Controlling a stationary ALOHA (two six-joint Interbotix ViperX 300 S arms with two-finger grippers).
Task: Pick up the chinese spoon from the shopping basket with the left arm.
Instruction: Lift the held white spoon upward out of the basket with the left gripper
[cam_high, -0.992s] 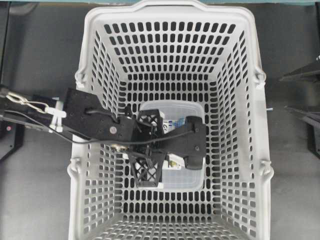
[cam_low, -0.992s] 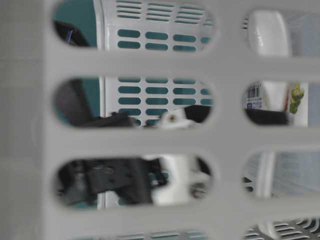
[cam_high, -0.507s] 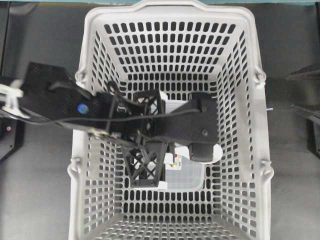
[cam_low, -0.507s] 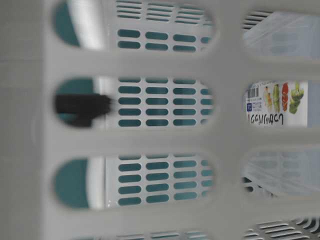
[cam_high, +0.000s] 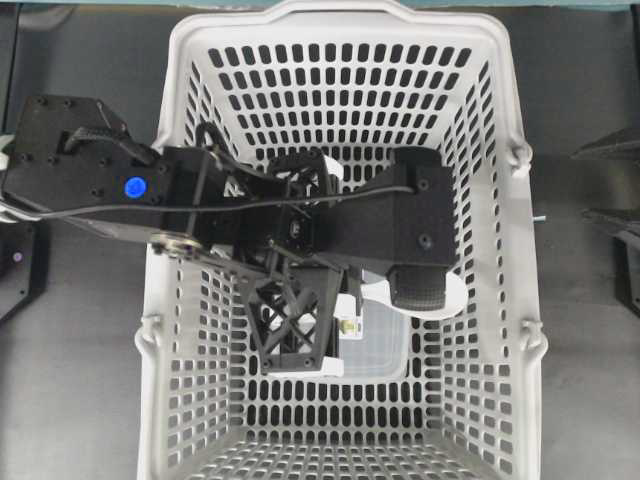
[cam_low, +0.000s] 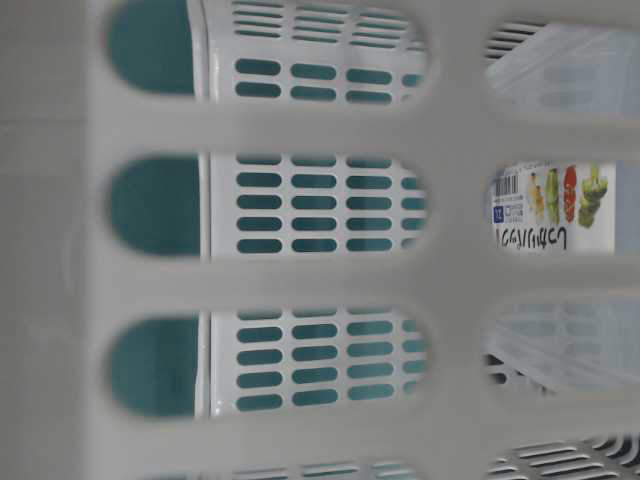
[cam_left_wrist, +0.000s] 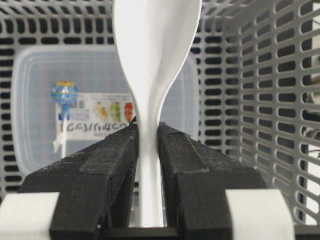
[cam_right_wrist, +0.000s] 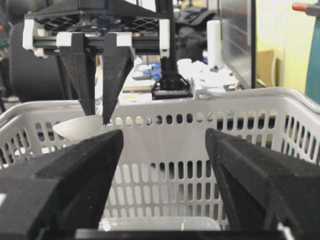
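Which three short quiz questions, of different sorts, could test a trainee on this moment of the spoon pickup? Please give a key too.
1. True or false: the left gripper is shut on the handle of the chinese spoon.
2. What lies on the floor of the shopping basket? A) a clear food container B) a red mug C) a folded towel
3. Fill in: in the right wrist view, the spoon's bowl hangs near the basket's ____.

Key
1. True
2. A, the clear food container, which bears a printed label
3. rim
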